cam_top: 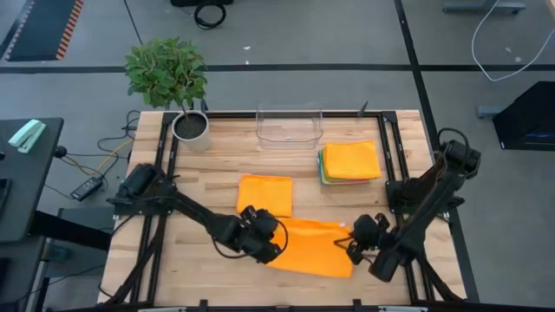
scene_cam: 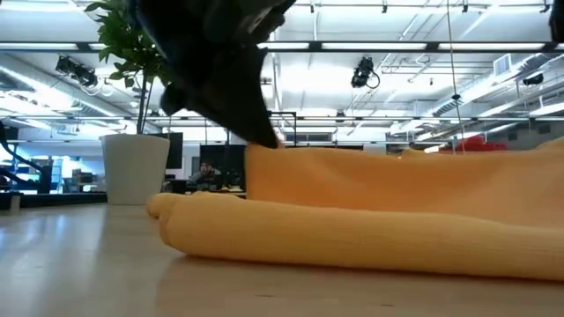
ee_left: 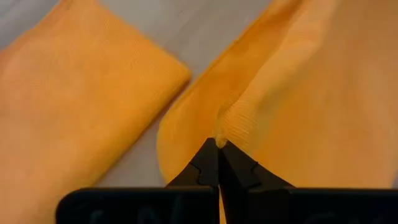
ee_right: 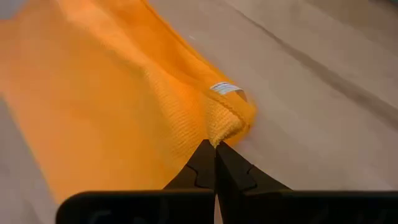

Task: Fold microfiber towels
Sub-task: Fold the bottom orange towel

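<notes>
- The left gripper (cam_top: 279, 236) is clamped on the left end of an orange towel (cam_top: 314, 246) lying spread near the table's (cam_top: 217, 182) front edge.
- The right gripper (cam_top: 351, 245) pinches the same towel's right end, fingers together on a corner beside its white tag (ee_right: 224, 88).
- A folded orange towel (cam_top: 265, 194) lies at mid-table.
- A stack of towels (cam_top: 350, 162) sits toward the back right, beside the clear bin (cam_top: 290, 126).

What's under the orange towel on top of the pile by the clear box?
Under the top orange towel you can see thin edges of more towels, green and pinkish, poking out at the pile's left side. The rest of them is covered.
</notes>
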Controlling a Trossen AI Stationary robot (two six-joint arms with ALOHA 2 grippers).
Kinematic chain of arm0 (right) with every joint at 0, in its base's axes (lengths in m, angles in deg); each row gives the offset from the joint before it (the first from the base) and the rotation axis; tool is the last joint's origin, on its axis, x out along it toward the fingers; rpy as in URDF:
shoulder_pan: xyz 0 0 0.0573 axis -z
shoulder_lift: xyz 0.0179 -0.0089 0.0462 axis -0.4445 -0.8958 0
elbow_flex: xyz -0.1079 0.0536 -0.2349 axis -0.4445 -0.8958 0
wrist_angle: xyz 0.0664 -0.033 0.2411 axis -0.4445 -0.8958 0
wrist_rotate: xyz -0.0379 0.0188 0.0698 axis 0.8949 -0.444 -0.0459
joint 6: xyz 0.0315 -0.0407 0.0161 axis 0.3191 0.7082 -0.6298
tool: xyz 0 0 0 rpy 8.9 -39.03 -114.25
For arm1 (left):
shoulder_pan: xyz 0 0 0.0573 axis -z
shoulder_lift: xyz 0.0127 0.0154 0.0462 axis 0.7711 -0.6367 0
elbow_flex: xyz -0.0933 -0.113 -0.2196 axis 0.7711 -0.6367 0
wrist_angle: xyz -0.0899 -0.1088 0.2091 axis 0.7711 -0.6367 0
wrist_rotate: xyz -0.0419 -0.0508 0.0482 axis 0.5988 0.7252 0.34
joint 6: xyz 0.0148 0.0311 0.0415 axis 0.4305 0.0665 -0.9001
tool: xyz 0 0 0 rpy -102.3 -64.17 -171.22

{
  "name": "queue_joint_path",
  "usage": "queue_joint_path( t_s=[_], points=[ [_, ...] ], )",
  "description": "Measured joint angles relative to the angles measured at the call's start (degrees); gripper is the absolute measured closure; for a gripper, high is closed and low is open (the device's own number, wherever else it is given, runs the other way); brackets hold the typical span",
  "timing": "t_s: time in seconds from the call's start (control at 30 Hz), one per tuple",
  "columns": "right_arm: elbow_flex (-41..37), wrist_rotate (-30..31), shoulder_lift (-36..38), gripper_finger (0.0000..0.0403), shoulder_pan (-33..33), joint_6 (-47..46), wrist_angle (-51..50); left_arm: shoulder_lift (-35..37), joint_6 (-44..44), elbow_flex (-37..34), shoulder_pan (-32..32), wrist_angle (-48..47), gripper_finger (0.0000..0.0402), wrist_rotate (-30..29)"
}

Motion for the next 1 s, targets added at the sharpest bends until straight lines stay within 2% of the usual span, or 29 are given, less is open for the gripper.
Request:
queue_joint_path(
  t_s=[0.2,0.33,0.47,0.67,0.9,1.0],
  points=[
    [-7.3,0.6,3.1,0.04,0.9,3.4,11.4,0.0,4.0,0.0,0.7,-3.7,0.0398,0.1],
    [-8.5,2.5,2.2,0.04,1.2,3.6,11.6,0.1,5.0,0.0,-0.3,-4.9,0.0398,-1.0],
    [-9.1,3.6,0.7,0.04,1.4,3.2,14.3,3.0,5.3,0.0,-1.3,-9.2,0.0398,-1.0],
    [-9.1,4.5,-0.8,0.04,2.6,3.3,16.4,8.5,2.1,0.2,-2.3,-11.0,0.0397,4.3],
    [-9.1,3.7,-3.5,0.0399,6.7,6.1,19.2,5.3,0.5,-0.1,-5.9,-11.6,0.0377,9.0],
    [-9.1,3.7,-3.6,0.0392,8.2,7.9,19.7,4.5,0.4,-0.1,-6.2,-12.4,0.0372,9.3]
  ],
)
